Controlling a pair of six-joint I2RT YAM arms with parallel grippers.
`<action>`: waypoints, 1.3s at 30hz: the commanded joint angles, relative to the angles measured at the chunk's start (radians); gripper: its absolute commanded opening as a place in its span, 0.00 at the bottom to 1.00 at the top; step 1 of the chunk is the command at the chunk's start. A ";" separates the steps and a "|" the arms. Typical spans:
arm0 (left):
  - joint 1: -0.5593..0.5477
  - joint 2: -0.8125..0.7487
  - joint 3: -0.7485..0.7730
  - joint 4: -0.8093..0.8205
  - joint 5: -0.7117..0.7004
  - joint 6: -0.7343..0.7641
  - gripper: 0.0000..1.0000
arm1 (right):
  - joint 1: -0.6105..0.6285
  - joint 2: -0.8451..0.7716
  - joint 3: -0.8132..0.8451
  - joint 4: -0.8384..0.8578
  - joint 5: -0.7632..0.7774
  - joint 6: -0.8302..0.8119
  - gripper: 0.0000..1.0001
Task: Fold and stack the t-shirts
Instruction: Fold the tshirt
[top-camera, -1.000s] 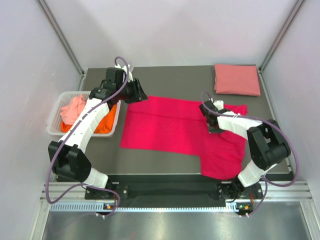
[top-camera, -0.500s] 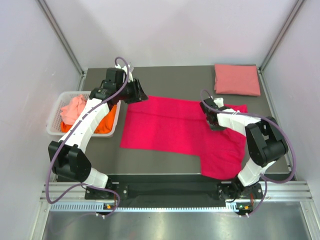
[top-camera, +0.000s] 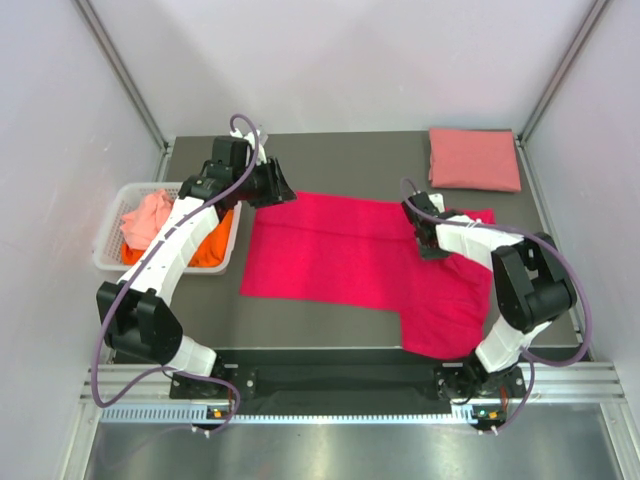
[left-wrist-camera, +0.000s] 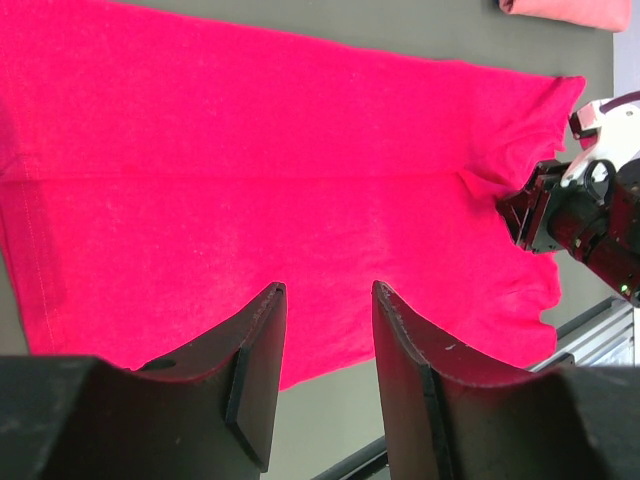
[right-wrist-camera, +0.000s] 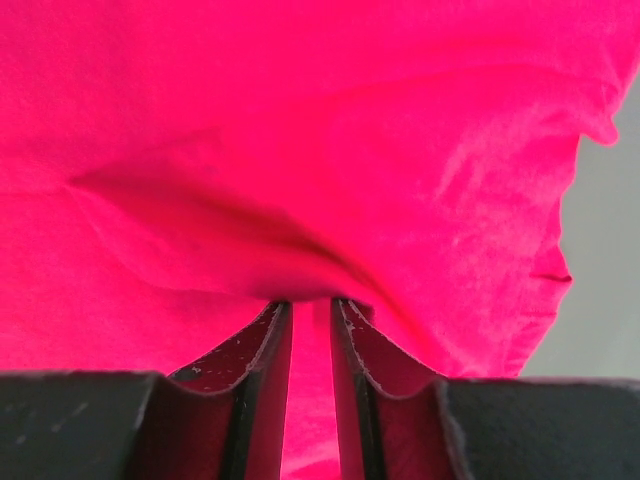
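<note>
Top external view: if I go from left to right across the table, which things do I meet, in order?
First the white basket → magenta-red t-shirt, spread flat → folded salmon t-shirt at the far right corner.

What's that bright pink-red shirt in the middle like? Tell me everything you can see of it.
The magenta-red t-shirt is soft, plain cloth, spread mostly flat across the table, with one part reaching toward the near right edge. A raised crease runs to the right hand, whose fingers stand narrowly apart at it; whether they grip is unclear. The open left hand hovers above, not touching.
</note>
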 joint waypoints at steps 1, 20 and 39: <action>0.000 -0.018 -0.002 0.038 -0.005 0.015 0.45 | -0.020 0.005 0.055 0.033 -0.040 -0.030 0.22; 0.000 -0.015 -0.002 0.032 -0.016 0.025 0.45 | -0.039 0.041 0.058 0.044 -0.092 -0.053 0.09; 0.000 -0.012 0.005 0.024 -0.023 0.031 0.45 | -0.076 -0.094 0.101 -0.056 -0.251 -0.025 0.00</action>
